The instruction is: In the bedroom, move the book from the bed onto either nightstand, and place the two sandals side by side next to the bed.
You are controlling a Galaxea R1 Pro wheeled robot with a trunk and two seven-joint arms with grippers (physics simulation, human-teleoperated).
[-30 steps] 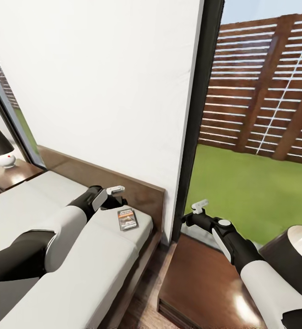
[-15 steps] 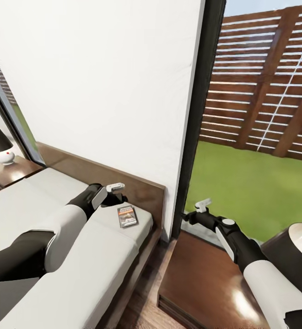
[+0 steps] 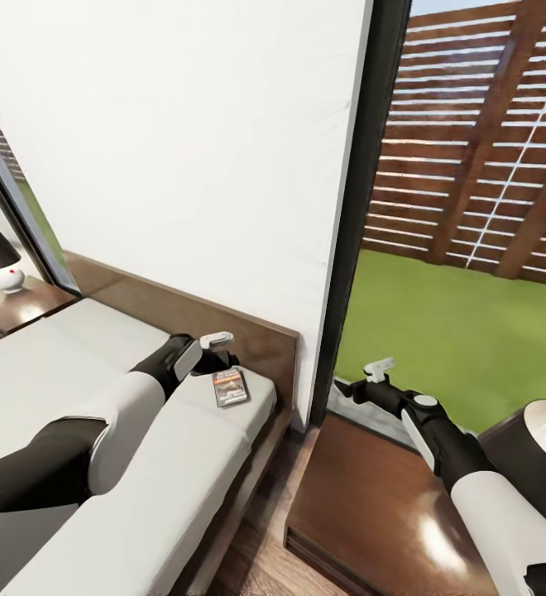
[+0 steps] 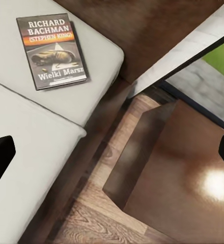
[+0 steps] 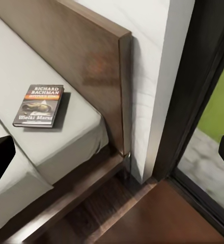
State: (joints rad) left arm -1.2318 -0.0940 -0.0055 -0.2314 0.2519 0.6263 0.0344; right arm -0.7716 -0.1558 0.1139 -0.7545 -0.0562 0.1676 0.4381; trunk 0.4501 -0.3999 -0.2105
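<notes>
While the book (image 3: 230, 387) lies flat near the bed's (image 3: 74, 497) headboard corner, the left gripper (image 3: 217, 352) hovers just beside it, fingers apart — best lowered squarely over a cover edge. Right gripper (image 3: 378, 370) waits spread above the nightstand (image 3: 364, 488).

Book (image 3: 230, 387) lies on bed (image 3: 74, 389), near headboard (image 3: 248, 339). Left end effector (image 3: 215, 352) just beside it, headboard side. Nightstand (image 3: 364, 497) right of bed; right end effector (image 3: 372, 377) above its far edge.

Black-and-white arms (image 3: 99, 422) — black fingers (image 3: 217, 338)
</notes>
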